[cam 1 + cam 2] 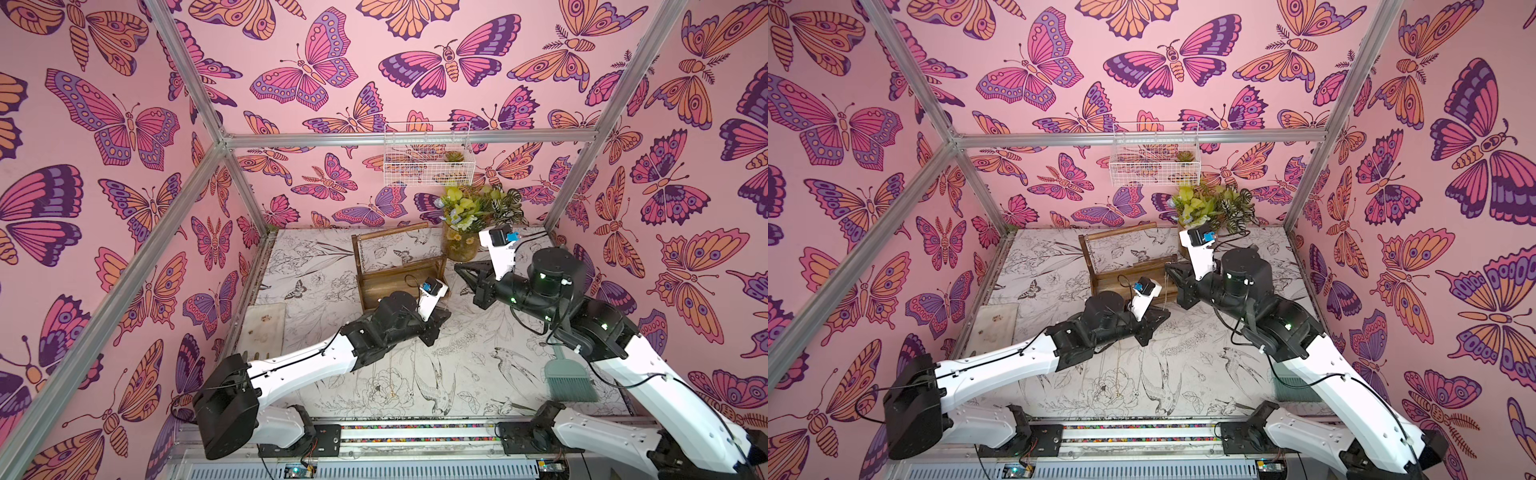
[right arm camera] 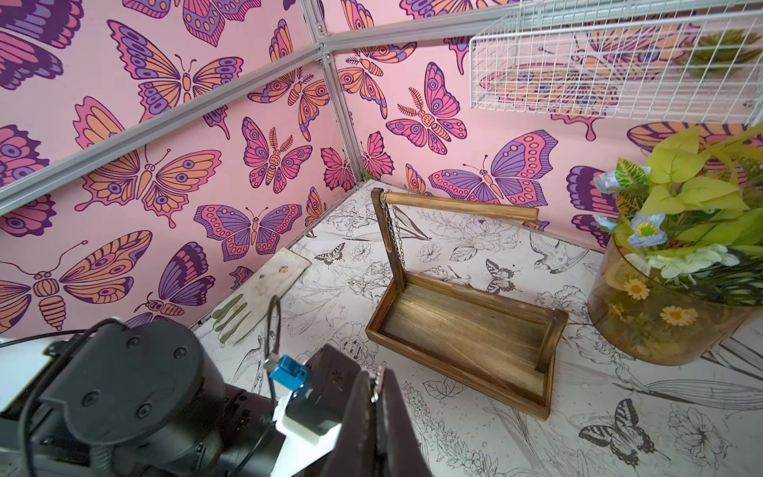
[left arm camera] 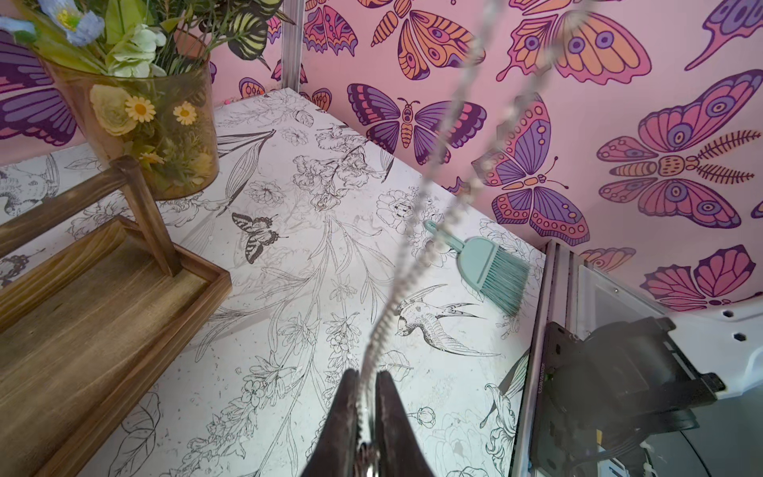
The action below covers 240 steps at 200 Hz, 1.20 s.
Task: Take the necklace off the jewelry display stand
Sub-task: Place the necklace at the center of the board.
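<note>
The brown wooden jewelry display stand [image 1: 399, 270] [image 2: 462, 330] stands at the back of the table. A thin chain [image 2: 395, 233] hangs from its top bar beside one upright. A silver beaded necklace [image 3: 396, 289] is off the stand and hangs in two strands to the right of it. My right gripper [image 1: 457, 266] [image 2: 377, 378] is shut on the necklace's upper end, and a bit of chain shows at its tips. Lower down, my left gripper [image 1: 446, 313] [image 3: 365, 378] is shut on the necklace, with the strand running between its fingers.
A glass vase of flowers [image 1: 461, 245] stands right behind the stand's right end. A teal hand brush [image 1: 569, 382] lies at the right, partly under the right arm. A white wire basket [image 1: 428, 153] hangs on the back wall. A pale glove [image 1: 264, 328] lies at the left edge.
</note>
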Each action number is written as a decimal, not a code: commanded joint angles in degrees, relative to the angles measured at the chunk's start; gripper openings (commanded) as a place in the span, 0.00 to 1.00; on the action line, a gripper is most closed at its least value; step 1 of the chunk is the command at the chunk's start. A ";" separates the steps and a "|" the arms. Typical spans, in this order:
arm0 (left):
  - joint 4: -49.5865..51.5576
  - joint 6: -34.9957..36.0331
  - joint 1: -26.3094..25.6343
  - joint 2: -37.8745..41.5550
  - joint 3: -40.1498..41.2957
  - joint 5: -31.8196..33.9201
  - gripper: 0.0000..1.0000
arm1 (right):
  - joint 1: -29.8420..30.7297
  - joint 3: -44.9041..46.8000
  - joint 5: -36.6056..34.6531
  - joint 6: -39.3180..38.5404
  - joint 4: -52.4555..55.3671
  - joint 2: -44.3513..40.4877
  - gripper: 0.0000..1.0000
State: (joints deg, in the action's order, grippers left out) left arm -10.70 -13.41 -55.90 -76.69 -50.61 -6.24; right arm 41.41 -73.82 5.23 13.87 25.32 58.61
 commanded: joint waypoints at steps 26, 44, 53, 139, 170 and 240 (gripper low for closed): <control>2.13 -4.18 -3.47 3.18 5.93 5.27 0.11 | 0.47 7.34 0.83 3.75 -4.55 -0.64 0.00; 2.63 -5.82 -4.61 5.83 7.87 6.51 0.11 | 0.43 10.32 1.29 4.92 -6.00 -0.51 0.00; 2.63 -6.54 -5.17 6.18 8.59 7.17 0.11 | 0.43 12.05 1.26 5.55 -7.07 -0.56 0.00; 2.79 -13.99 -12.06 5.75 14.86 12.79 0.11 | 0.43 21.65 1.48 8.35 -13.13 1.78 0.00; 2.78 -16.22 -15.31 5.04 16.09 15.63 0.10 | 0.45 23.66 2.12 8.54 -14.75 3.83 0.00; 2.70 -20.19 -19.57 0.58 17.21 20.12 0.10 | 0.50 29.37 3.90 10.21 -18.98 7.35 0.00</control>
State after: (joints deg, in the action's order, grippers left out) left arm -8.47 -31.29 -74.37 -73.95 -34.83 11.16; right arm 41.41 -45.74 8.10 22.81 9.04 65.39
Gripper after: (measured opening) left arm 0.105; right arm 0.070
